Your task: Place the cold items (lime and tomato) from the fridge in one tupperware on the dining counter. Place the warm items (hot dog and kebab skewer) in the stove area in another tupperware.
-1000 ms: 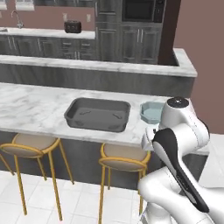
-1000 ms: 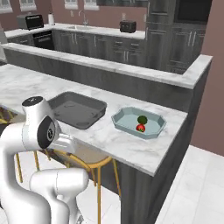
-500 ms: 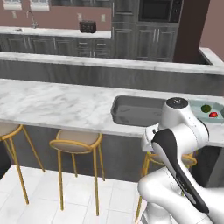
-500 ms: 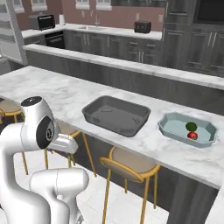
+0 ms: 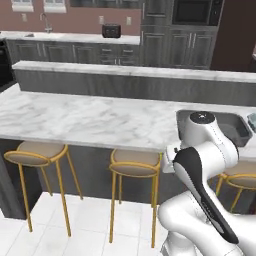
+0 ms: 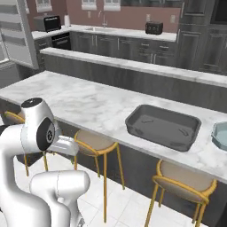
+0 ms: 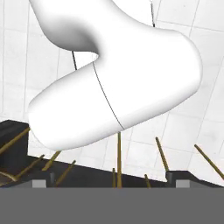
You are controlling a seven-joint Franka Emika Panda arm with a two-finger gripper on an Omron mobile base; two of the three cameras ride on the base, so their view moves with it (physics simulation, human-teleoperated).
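The robot arm is folded up close to its own body, probably so it does not bump into anything while the base drives along. The gripper [image 7: 112, 183] points down at the white tile floor [image 7: 192, 131] and the yellow legs of a stool [image 7: 119, 153]. Its two dark tips sit far apart, so it is open, and nothing is between them.

A dark gray tub [image 6: 162, 126] sits on the marble surface [image 6: 88, 104]. It looks empty, so it is likely the one waiting for the warm food. At the right edge, just past the tub, is a bit of a pale blue tub [image 6: 220, 135]. I cannot see what is inside it from here.

Both tubs are up on the surface, off to the robot's right, well apart from the gripper, which hangs low beside the robot's body. A stove [image 6: 60, 41] stands in the far corner of the kitchen, so the hot dog and skewer may be over there. They are too far off to make out.
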